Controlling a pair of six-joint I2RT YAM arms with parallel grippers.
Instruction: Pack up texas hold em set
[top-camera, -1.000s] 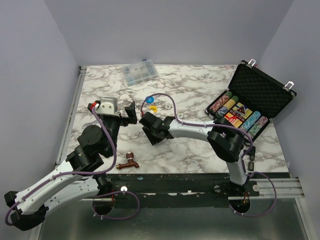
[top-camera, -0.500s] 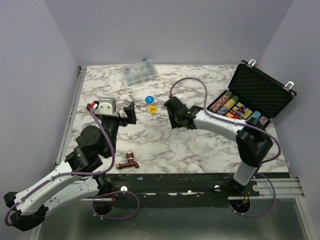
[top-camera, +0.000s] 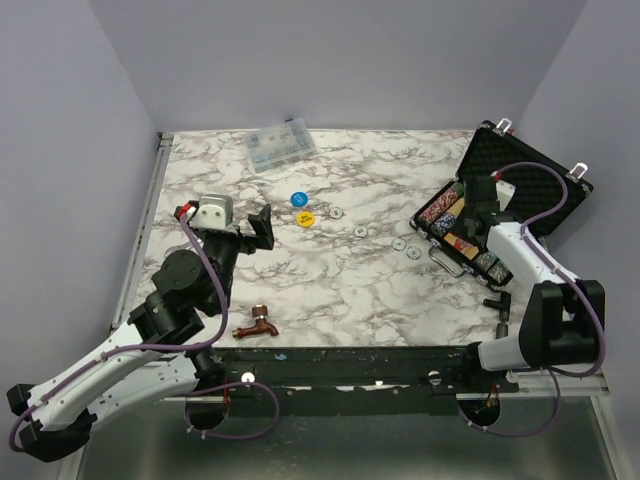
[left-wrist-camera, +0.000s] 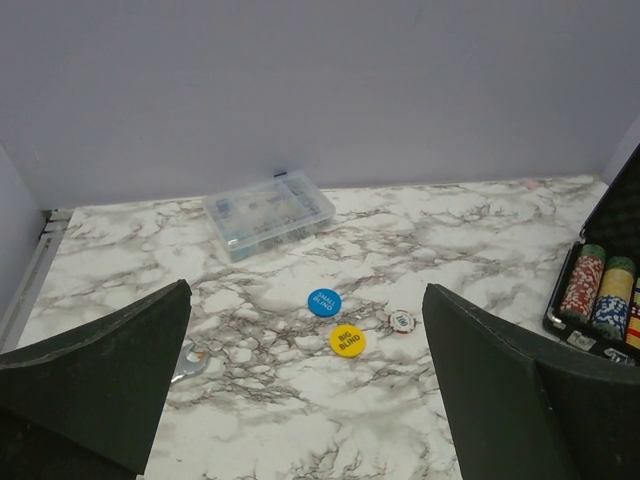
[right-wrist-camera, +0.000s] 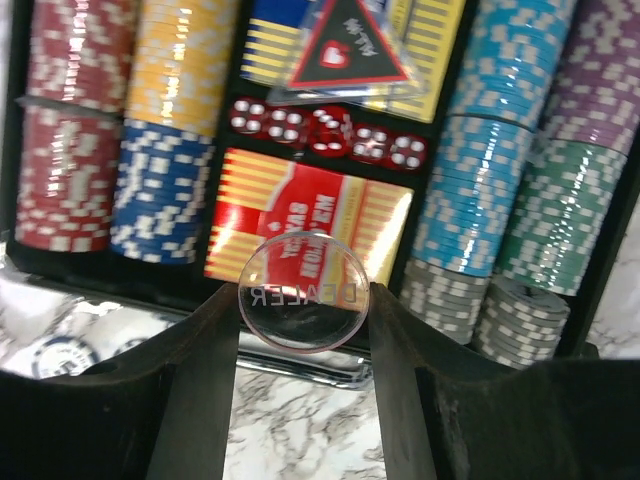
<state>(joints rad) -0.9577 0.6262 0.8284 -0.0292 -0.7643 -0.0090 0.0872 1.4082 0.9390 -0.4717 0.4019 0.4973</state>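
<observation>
While the right arm is busy at the case, the left arm waits near 8 o'clock on the table (top-camera: 340, 290). The left gripper (top-camera: 258, 230) has its jaws spread wide with nothing between them, and it faces the loose discs. A copper faucet (top-camera: 258, 325) lies at 7 o'clock by the front edge.

Past table centre, about 11 o'clock, the blue disc (top-camera: 297, 199) and yellow disc (top-camera: 306, 216) lie just beside each other. The silver discs (top-camera: 398, 242) trail from them toward 3 o'clock. All are flat on the marble, outside the case.

At 3 o'clock the case (top-camera: 530, 185) is open, lid tipped back so the tray is reachable from above. The right gripper (right-wrist-camera: 303, 300) hangs over the tray's near edge, fingers pinching the rim of a clear dealer button (right-wrist-camera: 303, 280). Beyond it lie the card boxes (right-wrist-camera: 310, 225), dice (right-wrist-camera: 325, 130) and chip rows (right-wrist-camera: 470, 190).

Judgement: the rim pinch suits lowering the button into the centre bay; the loose discs are not yet packed.

A clear compartment box (top-camera: 281, 146) sits farthest, at 11 o'clock
</observation>
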